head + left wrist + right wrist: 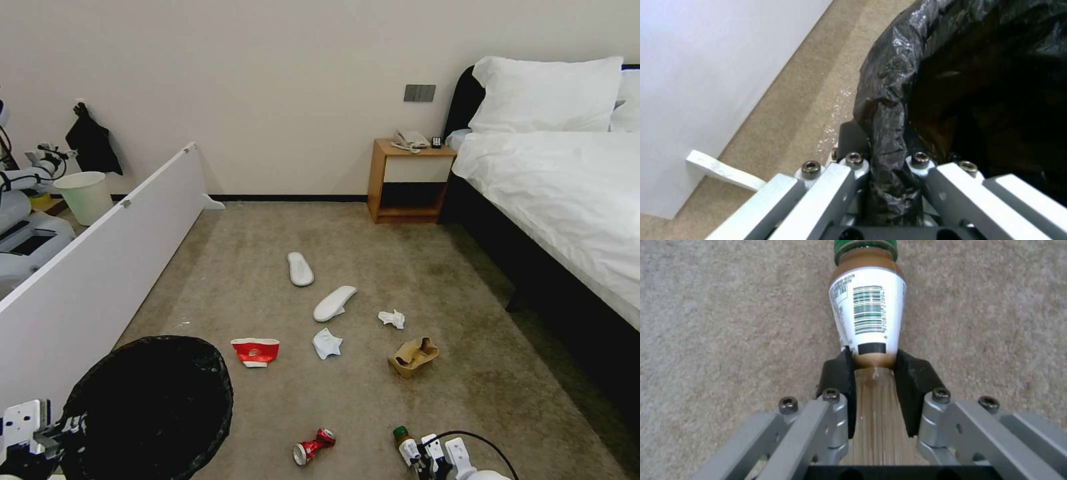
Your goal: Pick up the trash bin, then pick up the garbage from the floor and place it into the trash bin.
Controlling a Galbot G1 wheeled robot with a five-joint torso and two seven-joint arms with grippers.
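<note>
The trash bin [150,407], lined with a crinkly black bag, hangs at the lower left of the head view. My left gripper [57,437] is shut on its rim [887,140], one finger outside and one inside the bag. At the bottom right my right gripper [433,453] is shut on the green-capped bottle [405,443], its black pads clamping the bottle's body [869,313] just over the carpet. On the floor lie a crushed red can [313,447], a flattened red cup [255,351], two white slippers [300,269] [334,303], two tissues [327,344] [393,319] and a brown cardboard box [413,355].
A long white board [100,267] [706,73] runs along the left beside the bin. A pale bare bucket [85,197] stands behind it. A wooden nightstand [408,181] is against the far wall, and a bed [560,193] takes up the right side.
</note>
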